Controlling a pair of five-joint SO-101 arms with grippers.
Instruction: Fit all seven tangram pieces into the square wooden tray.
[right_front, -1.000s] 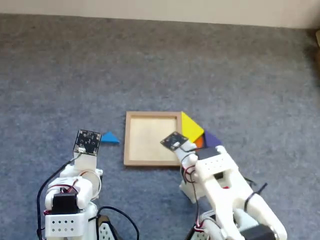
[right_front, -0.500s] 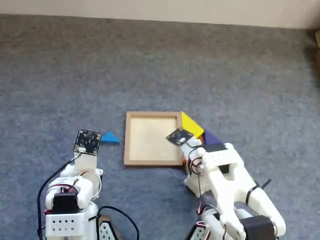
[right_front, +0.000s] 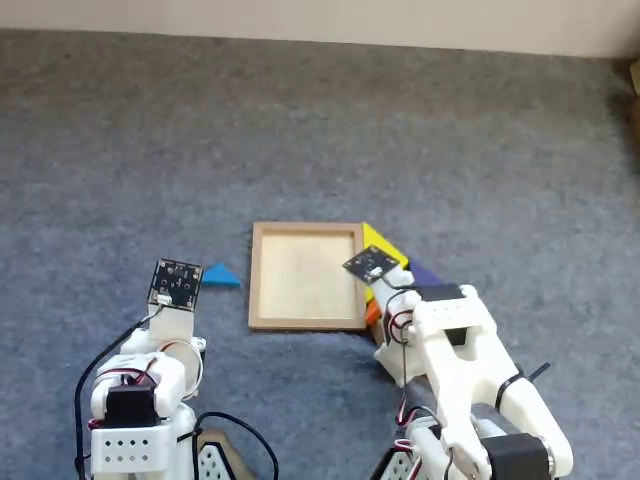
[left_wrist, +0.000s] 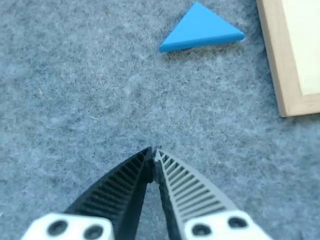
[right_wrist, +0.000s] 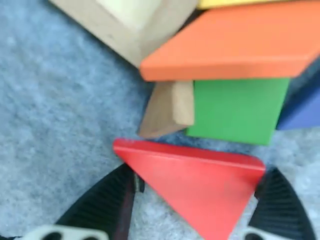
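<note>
High view: the right arm has slid off the square wooden tray (right_front: 256, 280) to the pile of coloured pieces (right_wrist: 235, 107) beside it. The right gripper (right_wrist: 199, 172) is spread wide around the flat red triangle (right_wrist: 195, 187), ready to pinch. No piece is in the tray yet. The left gripper (left_wrist: 154, 152) is closed on nothing, near the flat blue triangle (left_wrist: 200, 30).

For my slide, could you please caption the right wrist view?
Open right gripper straddles the red triangle near the tray corner.

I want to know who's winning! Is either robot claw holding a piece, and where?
Nothing is held yet. The right gripper stands open astride the red wooden triangle; the left gripper is shut, empty.
</note>
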